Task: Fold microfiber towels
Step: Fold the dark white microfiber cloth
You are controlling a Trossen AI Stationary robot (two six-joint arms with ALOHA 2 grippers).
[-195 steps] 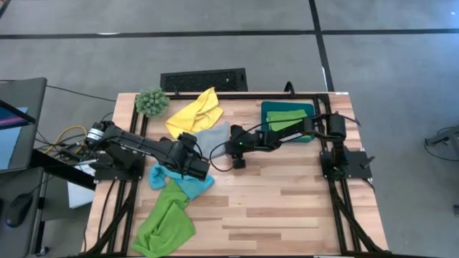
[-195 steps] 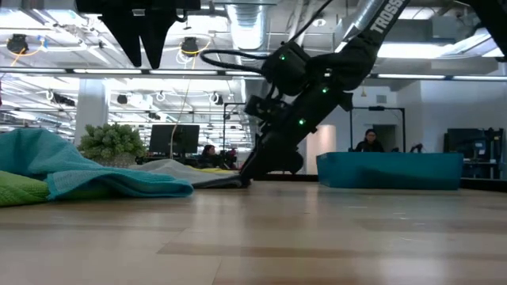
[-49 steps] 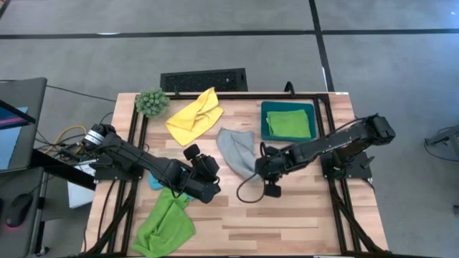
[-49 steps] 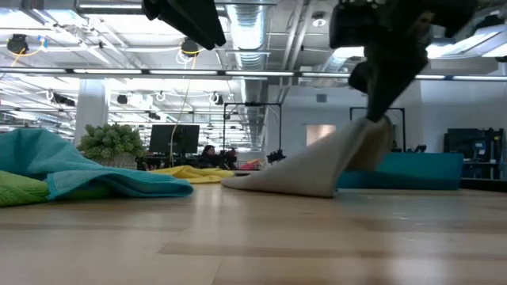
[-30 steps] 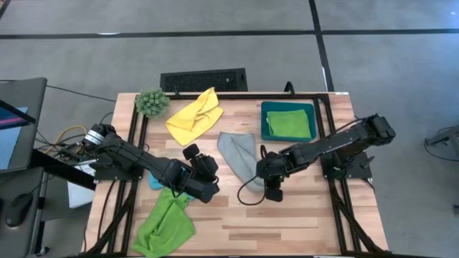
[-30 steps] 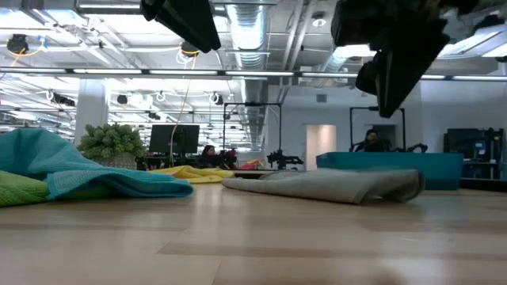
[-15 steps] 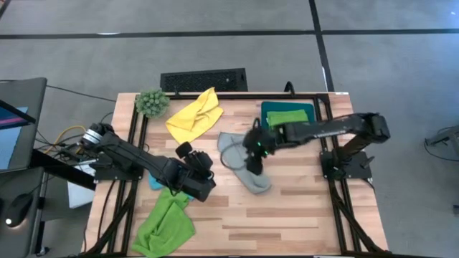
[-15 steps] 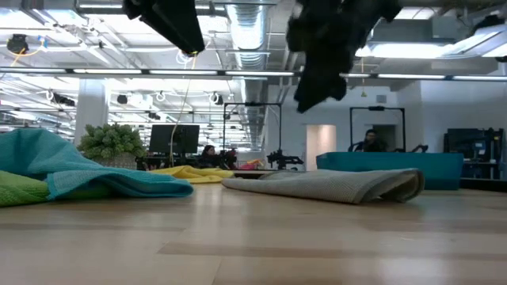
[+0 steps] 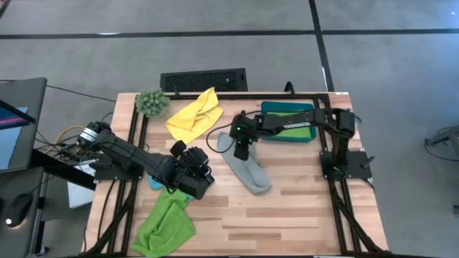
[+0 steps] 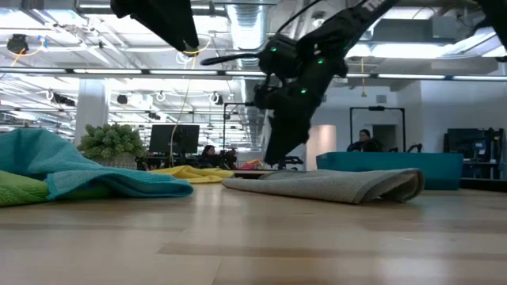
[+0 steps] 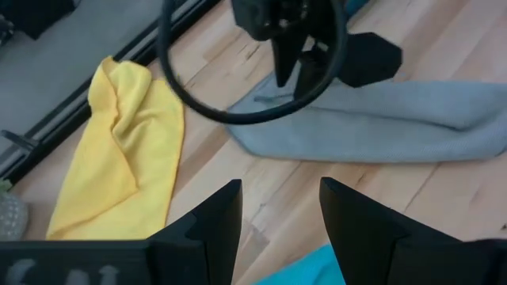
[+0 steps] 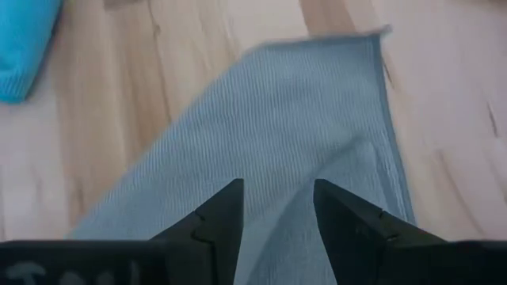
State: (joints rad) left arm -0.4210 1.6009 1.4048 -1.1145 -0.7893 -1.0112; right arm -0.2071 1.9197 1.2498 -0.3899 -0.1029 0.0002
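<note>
A grey towel (image 9: 247,169) lies folded into a long strip on the middle of the table; it also shows in the low view (image 10: 333,184). My right gripper (image 9: 242,152) is open just above the strip's far end (image 12: 261,142), fingers pointing down, touching nothing. My left gripper (image 9: 203,161) is open and empty, up in the air left of the grey towel (image 11: 372,123). A yellow towel (image 9: 195,115) lies crumpled at the far side. A light blue towel (image 10: 79,170) and a lime green towel (image 9: 165,223) lie crumpled at the near left.
A fuzzy green plant ball (image 9: 152,102) stands at the far left corner. A dark teal square (image 9: 307,132) with a folded lime green towel (image 9: 287,120) on it sits at the far right. A black keyboard-like thing (image 9: 204,79) lies beyond the far edge. Bare wood lies near and right.
My right gripper has gone from the grey towel's near end toward the table's far left, along the strip to its far end, and now points down over it. The grey towel has been moved and folded into a long strip. My left gripper has drifted a little toward the table's right.
</note>
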